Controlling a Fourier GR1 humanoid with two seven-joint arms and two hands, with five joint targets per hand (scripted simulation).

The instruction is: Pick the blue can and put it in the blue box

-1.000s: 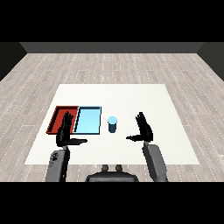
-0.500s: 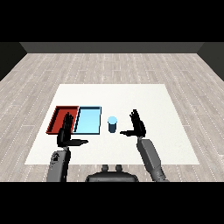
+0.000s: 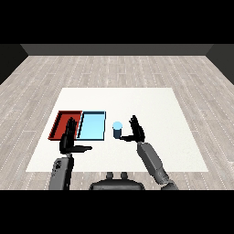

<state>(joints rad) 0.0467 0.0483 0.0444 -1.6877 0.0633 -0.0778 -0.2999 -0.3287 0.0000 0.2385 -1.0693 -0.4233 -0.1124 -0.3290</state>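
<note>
From the head view, the right hand (image 3: 135,131) is stretched out over the white table (image 3: 151,105), its grey forearm running back toward five o'clock. The palm faces left, the fingers stand straight and slightly spread, pointing up and away, and the thumb reaches out toward nine o'clock, low beside the blue can (image 3: 117,130). The hand is just beside the can at its three o'clock side; the fingers are not curled round it, and I cannot tell whether the thumb tip touches it. The left hand (image 3: 71,140) hangs over the table's near left part, its forearm rising nearly straight from six o'clock. Its fingers are straight and held close together, pointing toward twelve o'clock over the near edge of the red tray (image 3: 61,124), while the thumb sticks out flat toward three o'clock; it holds nothing. The can stands upright on the table, short and round, with a pale blue top and a darker blue side. It sits just beside the light blue tray (image 3: 92,126), at that tray's three o'clock, outside it. The red tray lies against the blue one at its nine o'clock.
</note>
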